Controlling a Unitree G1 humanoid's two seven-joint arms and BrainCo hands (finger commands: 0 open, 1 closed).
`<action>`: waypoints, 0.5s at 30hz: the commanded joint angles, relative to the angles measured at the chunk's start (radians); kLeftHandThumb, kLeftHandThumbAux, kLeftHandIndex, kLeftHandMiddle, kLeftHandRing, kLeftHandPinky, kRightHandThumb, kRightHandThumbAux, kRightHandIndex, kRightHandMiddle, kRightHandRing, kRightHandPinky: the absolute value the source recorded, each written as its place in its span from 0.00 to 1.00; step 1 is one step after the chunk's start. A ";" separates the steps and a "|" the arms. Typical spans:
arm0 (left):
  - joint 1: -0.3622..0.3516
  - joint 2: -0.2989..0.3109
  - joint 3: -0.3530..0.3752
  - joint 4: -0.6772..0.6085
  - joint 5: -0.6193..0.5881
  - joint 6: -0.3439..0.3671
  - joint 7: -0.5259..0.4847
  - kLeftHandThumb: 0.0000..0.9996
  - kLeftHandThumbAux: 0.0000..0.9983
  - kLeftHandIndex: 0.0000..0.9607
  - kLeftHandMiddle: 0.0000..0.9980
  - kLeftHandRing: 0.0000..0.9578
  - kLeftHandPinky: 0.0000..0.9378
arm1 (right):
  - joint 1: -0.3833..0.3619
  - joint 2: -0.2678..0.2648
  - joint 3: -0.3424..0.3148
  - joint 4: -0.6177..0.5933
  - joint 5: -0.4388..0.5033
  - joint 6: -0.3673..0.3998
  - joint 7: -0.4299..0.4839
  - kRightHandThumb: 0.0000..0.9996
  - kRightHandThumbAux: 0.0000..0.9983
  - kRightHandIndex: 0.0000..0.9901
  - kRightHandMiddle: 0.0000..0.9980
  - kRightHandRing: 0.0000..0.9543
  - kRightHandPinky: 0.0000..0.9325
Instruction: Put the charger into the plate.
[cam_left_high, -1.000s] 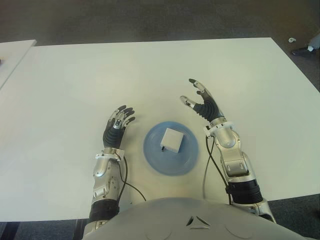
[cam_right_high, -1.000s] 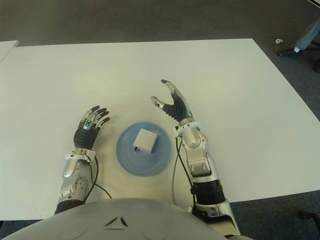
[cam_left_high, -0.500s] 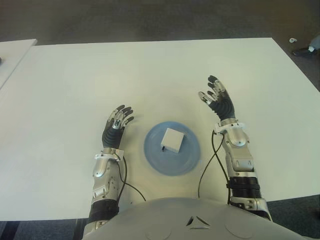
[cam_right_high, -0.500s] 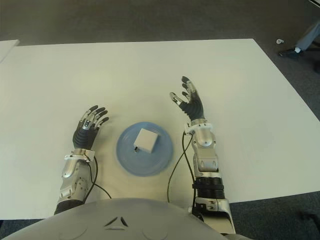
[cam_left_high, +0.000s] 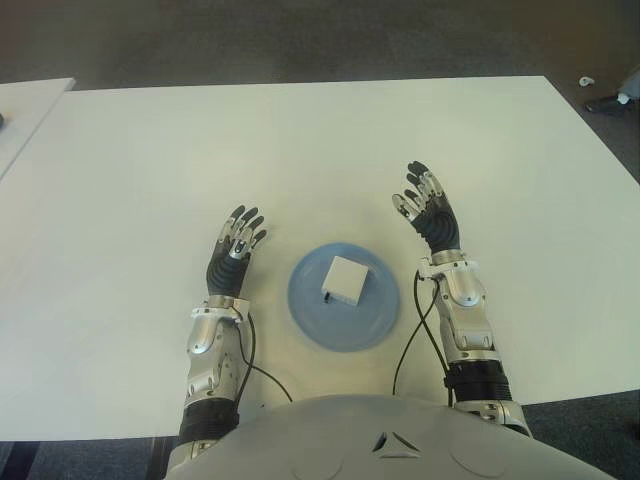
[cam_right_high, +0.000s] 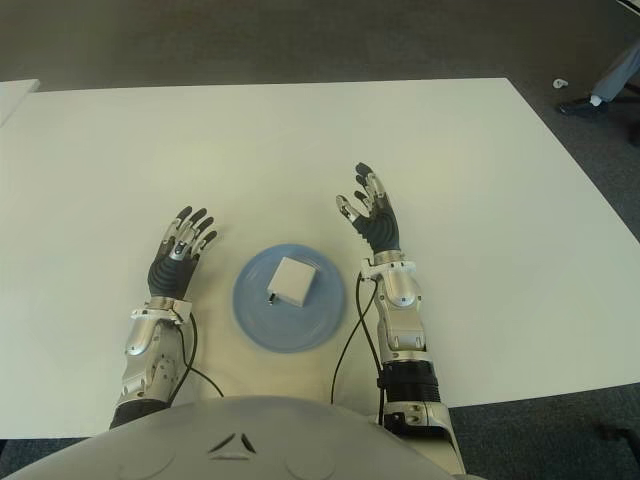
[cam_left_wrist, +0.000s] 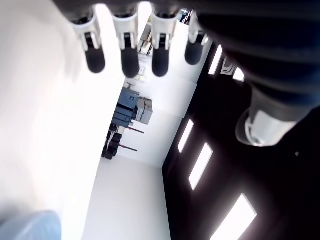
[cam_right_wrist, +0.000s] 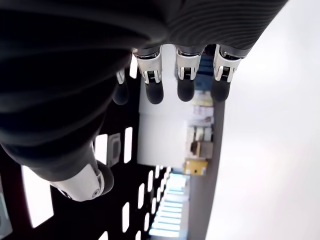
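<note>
From the head camera, a white charger (cam_left_high: 345, 279) is seen lying in a blue plate (cam_left_high: 310, 310) on a white table (cam_left_high: 300, 140). The left hand (cam_left_high: 231, 258) and right hand (cam_left_high: 430, 212), fingers spread and empty, are shown on either side of the plate. In each wrist view, straightened fingers are seen holding nothing.

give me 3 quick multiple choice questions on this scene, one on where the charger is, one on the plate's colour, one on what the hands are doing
1. Where is the charger?
A. on the plate
B. in the right hand
C. at the table's far edge

2. What colour is the plate?
A. red
B. blue
C. black

3. What state are the hands in?
A. both open, holding nothing
B. left grasps the charger
C. both grasp the plate

Answers:
1. A: the white charger lies inside the plate's rim.
2. B: the round plate is blue against the white table.
3. A: the left hand and right hand flank the plate, fingers spread and holding nothing.
</note>
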 joint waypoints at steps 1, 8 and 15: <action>0.004 0.003 -0.002 0.030 0.016 0.001 0.008 0.01 0.56 0.10 0.13 0.13 0.14 | 0.044 -0.009 -0.009 0.054 0.020 -0.048 -0.001 0.09 0.67 0.03 0.04 0.00 0.00; -0.001 0.006 0.000 0.040 0.023 0.002 0.015 0.00 0.56 0.10 0.13 0.13 0.14 | 0.032 -0.039 -0.021 0.149 0.010 -0.088 -0.003 0.09 0.63 0.03 0.04 0.00 0.00; -0.007 0.007 0.000 0.051 0.032 -0.008 0.015 0.00 0.56 0.09 0.12 0.12 0.13 | -0.001 -0.066 -0.006 0.245 -0.030 -0.111 -0.024 0.06 0.56 0.03 0.04 0.00 0.00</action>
